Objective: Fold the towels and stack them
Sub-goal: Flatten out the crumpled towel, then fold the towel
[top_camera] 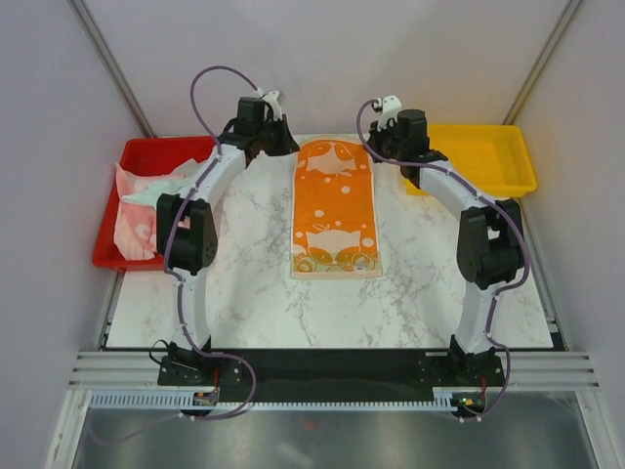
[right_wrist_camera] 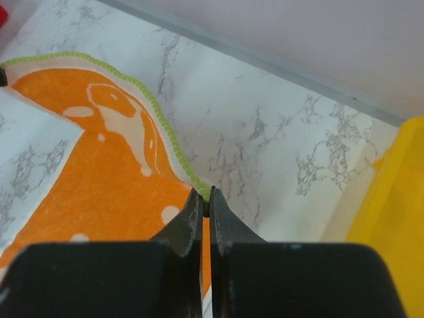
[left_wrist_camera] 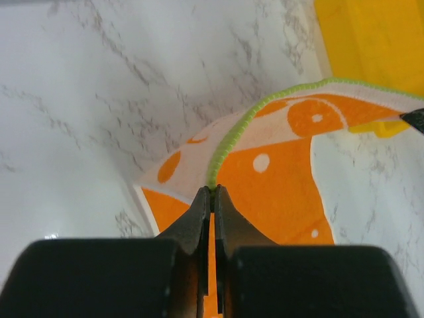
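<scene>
firmly, both hands (left_wrist_camera: 212,192) (right_wrist_camera: 204,193) tight on towel (top_camera: 335,210)

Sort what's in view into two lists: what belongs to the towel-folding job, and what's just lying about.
Belongs to the job:
- orange towel, pinched at its far corners by the left gripper and right gripper
- crumpled pink and mint towels in the red tray

Just lying about:
- red tray
- yellow tray
- marble table

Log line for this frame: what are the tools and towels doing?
left tool: shut on orange towel, far-left corner | right tool: shut on far-right corner | other towels: heaped in red tray
</scene>
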Robot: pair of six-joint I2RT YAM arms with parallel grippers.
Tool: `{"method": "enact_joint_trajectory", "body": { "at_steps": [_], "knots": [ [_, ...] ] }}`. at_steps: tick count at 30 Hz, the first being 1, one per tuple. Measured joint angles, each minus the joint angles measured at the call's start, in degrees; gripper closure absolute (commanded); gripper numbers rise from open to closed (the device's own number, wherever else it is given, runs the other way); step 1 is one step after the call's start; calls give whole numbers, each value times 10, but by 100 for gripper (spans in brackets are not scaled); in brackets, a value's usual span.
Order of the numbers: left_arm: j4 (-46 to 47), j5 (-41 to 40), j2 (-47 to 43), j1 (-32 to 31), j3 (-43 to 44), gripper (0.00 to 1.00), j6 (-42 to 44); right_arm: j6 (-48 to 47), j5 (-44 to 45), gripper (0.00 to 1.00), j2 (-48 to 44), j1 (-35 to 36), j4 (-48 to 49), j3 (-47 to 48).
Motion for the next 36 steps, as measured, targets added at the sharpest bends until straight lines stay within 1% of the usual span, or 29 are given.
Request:
{"method": "enact_joint_trajectory", "body": {
  "at_steps": [5,10,14,18,22,27,33,36],
  "knots": [
    [7,2,-88,-8,-155,98,14,3,-16,100,-65,4,-18,-81],
    [15,1,-189,-22,-291,98,19,23,-20,100,-169,6,-38,-203],
    [22,-1,-260,-47,-367,98,21,45,-10,100,-257,20,-62,-293],
    [31,-27,-321,-84,-445,98,26,71,12,100,-306,45,-83,-339],
    [32,-59,-348,-120,-503,98,28,94,23,100,-325,55,-104,-369],
    [29,-113,-359,-148,-550,98,28,123,35,100,-329,67,-131,-399],
    [27,-195,-397,-168,-577,98,28,150,42,100,-347,89,-142,-447],
    [28,-221,-411,-173,-577,98,28,155,48,100,-354,102,-143,-456]
  ]
}}
